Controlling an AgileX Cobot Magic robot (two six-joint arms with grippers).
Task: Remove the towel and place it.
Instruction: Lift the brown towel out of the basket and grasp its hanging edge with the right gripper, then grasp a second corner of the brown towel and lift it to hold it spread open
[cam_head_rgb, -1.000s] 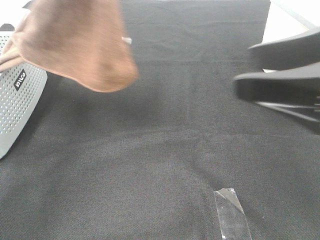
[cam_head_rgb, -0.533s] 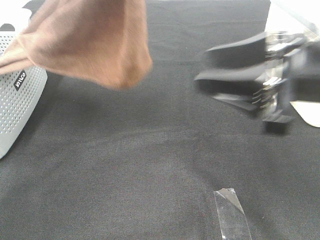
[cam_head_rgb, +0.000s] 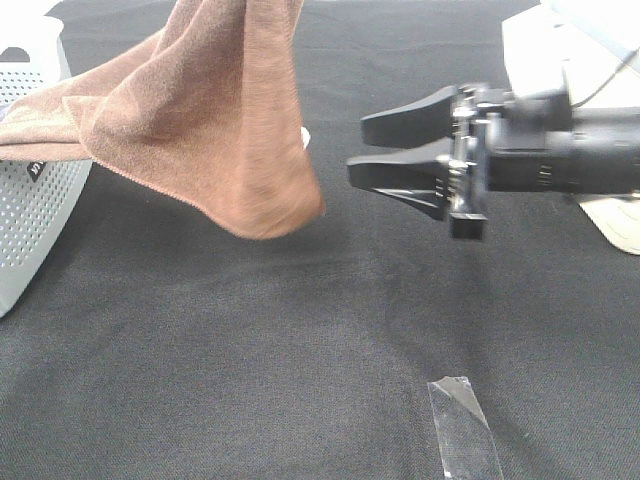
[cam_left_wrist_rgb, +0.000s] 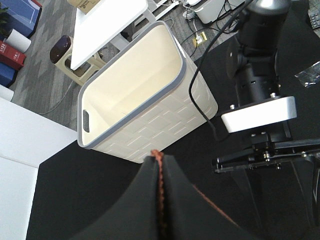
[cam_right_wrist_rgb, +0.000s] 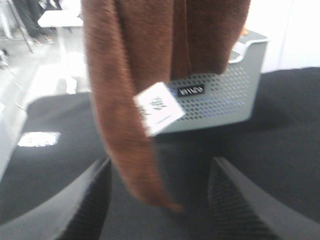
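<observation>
Towel: the brown cloth (cam_head_rgb: 210, 120) hangs in the air above the black table cloth (cam_head_rgb: 300, 330), gathered at its top, with its lower corner dangling free.
Tag: a small white tag (cam_right_wrist_rgb: 159, 108) sits on the towel edge that faces the right gripper.
Grey basket: one end of the towel trails over the rim of the perforated basket (cam_head_rgb: 35, 230); how much lies inside cannot be told.
Left gripper: its fingers (cam_left_wrist_rgb: 160, 170) are pressed together on a stitched towel edge, holding it up.
Right gripper: it (cam_head_rgb: 358, 148) is held level with jaws apart, pointing at the hanging corner, near but not touching.
Cream bin: the bin (cam_left_wrist_rgb: 150, 120) is open-topped and stands on the table; its inside shows cream walls.
Tape strip: the strip (cam_head_rgb: 463, 425) lies flat on the cloth, well apart from the towel.
</observation>
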